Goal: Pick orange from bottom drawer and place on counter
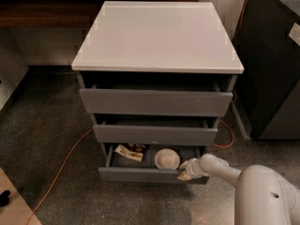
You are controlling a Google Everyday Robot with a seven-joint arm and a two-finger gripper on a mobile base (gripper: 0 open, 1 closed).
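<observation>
The bottom drawer (140, 174) of the grey cabinet stands pulled open. Inside it I see a round white bowl (167, 159) and a crumpled snack packet (129, 153). The orange is hidden or out of view. My gripper (186, 170) sits at the drawer's right front corner, just right of the bowl, at the end of the white arm (225, 170) reaching in from the lower right. The counter (157, 36) on top of the cabinet is a bare light-grey slab.
The two upper drawers (155, 102) are slightly open. An orange cable (61, 168) runs across the speckled floor at the left. A dark cabinet (274, 64) stands to the right, and a brown wooden shelf (42, 13) lies behind at the left.
</observation>
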